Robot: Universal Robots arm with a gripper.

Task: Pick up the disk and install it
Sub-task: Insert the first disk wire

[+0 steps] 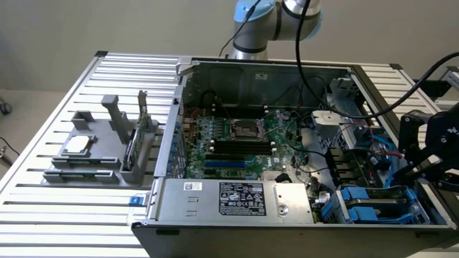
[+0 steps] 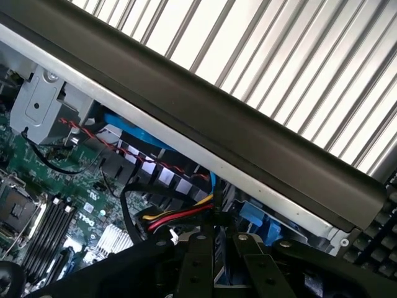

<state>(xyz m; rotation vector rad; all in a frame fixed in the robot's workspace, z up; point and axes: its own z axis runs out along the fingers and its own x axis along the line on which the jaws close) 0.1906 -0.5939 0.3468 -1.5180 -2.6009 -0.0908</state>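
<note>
Exterior view: the open computer case [image 1: 237, 201] stood on the slatted desk [image 1: 43, 209]. The disk [image 1: 377, 203], grey in its blue carrier, lay flat in the drive bay at the case's near corner, on the exterior view's right. Its long axis appeared to run along the near wall. The gripper [image 1: 424, 161] hung over the case's right edge, near the disk, above it and a little toward the exterior view's right. Cables were seen held.

Wrist view: the gripper [image 2: 217, 241] looked down past the dark case rim [image 2: 205, 118] into the bay. Blue carrier plastic [image 2: 253, 216] sat close beneath it, beside a red-and-yellow cable bundle [image 2: 177, 216]. Released or clenched: clenched. Judgement: the approach turns on a short drop, down and inward.
</note>
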